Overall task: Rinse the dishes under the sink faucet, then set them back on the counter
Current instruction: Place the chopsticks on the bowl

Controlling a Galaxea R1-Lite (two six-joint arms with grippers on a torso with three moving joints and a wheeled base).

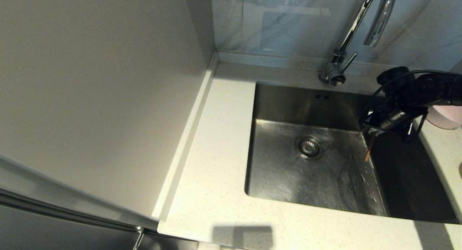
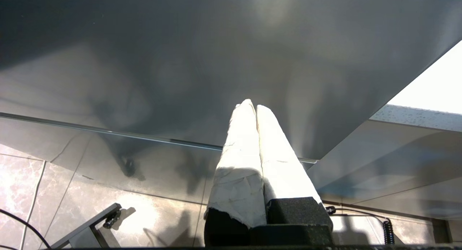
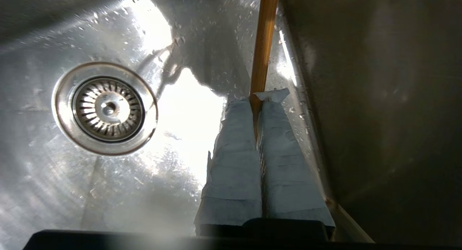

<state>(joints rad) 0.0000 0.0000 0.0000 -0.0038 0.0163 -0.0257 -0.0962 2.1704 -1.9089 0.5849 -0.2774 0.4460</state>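
Observation:
My right gripper hangs over the right part of the steel sink and is shut on a brown wooden chopstick. The stick points down toward the wet basin floor. In the right wrist view the chopstick runs out from between the taped fingers, with the round drain off to one side. The chrome faucet stands behind the sink, its spout above and left of the gripper. A pale pink bowl sits on the counter at the far right. The yellow-green bowl is out of view.
The beige wall panel fills the left side. My left gripper is parked low beside a dark cabinet front, over a tiled floor, with its taped fingers pressed together.

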